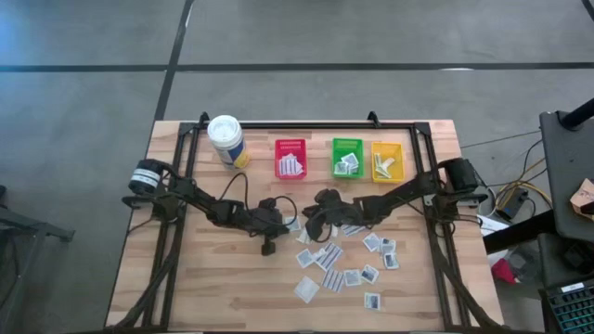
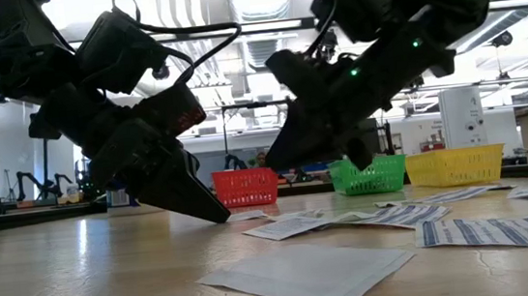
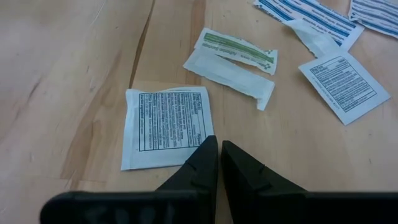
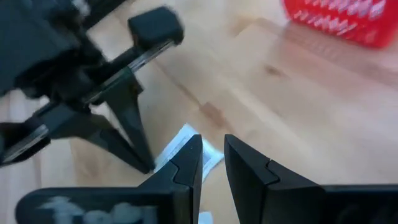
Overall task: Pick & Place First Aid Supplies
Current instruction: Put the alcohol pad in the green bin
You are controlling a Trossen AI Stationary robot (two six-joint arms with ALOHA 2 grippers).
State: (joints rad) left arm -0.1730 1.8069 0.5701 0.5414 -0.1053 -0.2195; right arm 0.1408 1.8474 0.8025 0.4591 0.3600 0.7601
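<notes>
Left gripper [image 3: 219, 148] was pinched nearly closed with nothing in it, tips down at the edge of a square white packet [image 3: 166, 126] lying flat on the table [image 1: 213, 288]. Right gripper [image 4: 212, 154] hovered close by, fingers slightly apart and empty. The other packets [image 1: 345, 264] were scattered mid-table, some already in the red bin [image 1: 290, 159], green bin [image 1: 347, 157] and yellow bin [image 1: 387, 160].

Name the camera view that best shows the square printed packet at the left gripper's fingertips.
Left wrist view: the square packet lies flat and unobstructed just beyond the nearly closed left gripper, its print visible. The high view hides it among arms, the low view sees it edge-on, and the right wrist view shows only a corner.
</notes>
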